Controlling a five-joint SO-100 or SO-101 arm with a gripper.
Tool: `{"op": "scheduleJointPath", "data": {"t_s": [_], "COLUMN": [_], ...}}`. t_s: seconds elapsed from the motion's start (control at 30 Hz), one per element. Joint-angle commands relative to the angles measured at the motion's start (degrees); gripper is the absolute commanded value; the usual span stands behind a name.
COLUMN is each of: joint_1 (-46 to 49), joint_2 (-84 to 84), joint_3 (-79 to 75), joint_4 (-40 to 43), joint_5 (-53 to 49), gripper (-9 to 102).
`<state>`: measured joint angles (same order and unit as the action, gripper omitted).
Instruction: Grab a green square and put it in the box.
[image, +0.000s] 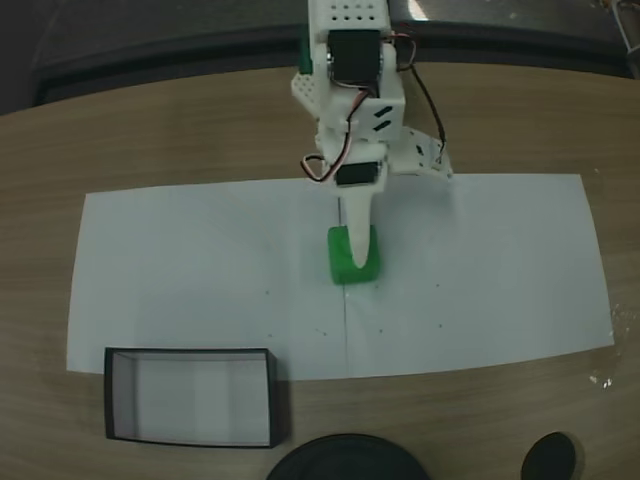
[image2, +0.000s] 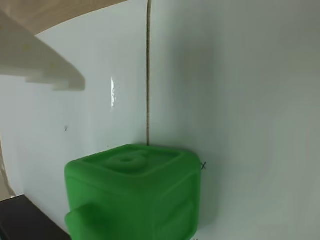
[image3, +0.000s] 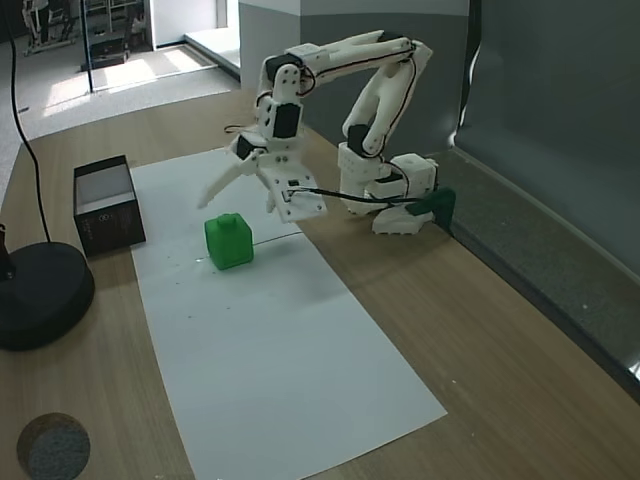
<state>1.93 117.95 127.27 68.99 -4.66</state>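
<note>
One green square (image: 354, 255) sits upright, knob up; open pincer (image3: 238, 195) apparently hovers above it

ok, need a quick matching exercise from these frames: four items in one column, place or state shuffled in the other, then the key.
Items:
1. green square
2. box
3. gripper
4. round black disc

Place or state:
A. on bare wood, off the paper, by the box
B. open, above the cube
C. on the white paper, ungrasped
D. empty, at the paper's edge

Pairs: 1-C, 2-D, 3-B, 4-A
</note>
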Motion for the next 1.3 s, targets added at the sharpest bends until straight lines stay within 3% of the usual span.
{"op": "scheduleJointPath", "data": {"t_s": [0.0, 0.13, 0.4, 0.57, 0.87, 1.07, 1.27], "joint_1": [0.1, 0.3, 0.2, 0.6, 9.6, 17.9, 19.2], "joint_2": [-8.4, -16.7, -25.1, -24.3, -14.2, -18.8, -29.9], "joint_3": [-8.2, -12.9, -17.7, -21.8, -51.5, -59.2, -59.5], "joint_4": [-0.2, -0.2, -3.2, -3.2, 1.3, -9.8, -17.2], "joint_5": [0.5, 0.7, 0.9, 0.9, 0.9, 0.9, 0.9], "gripper": [47, 44, 13, 12, 13, 13, 13]}}
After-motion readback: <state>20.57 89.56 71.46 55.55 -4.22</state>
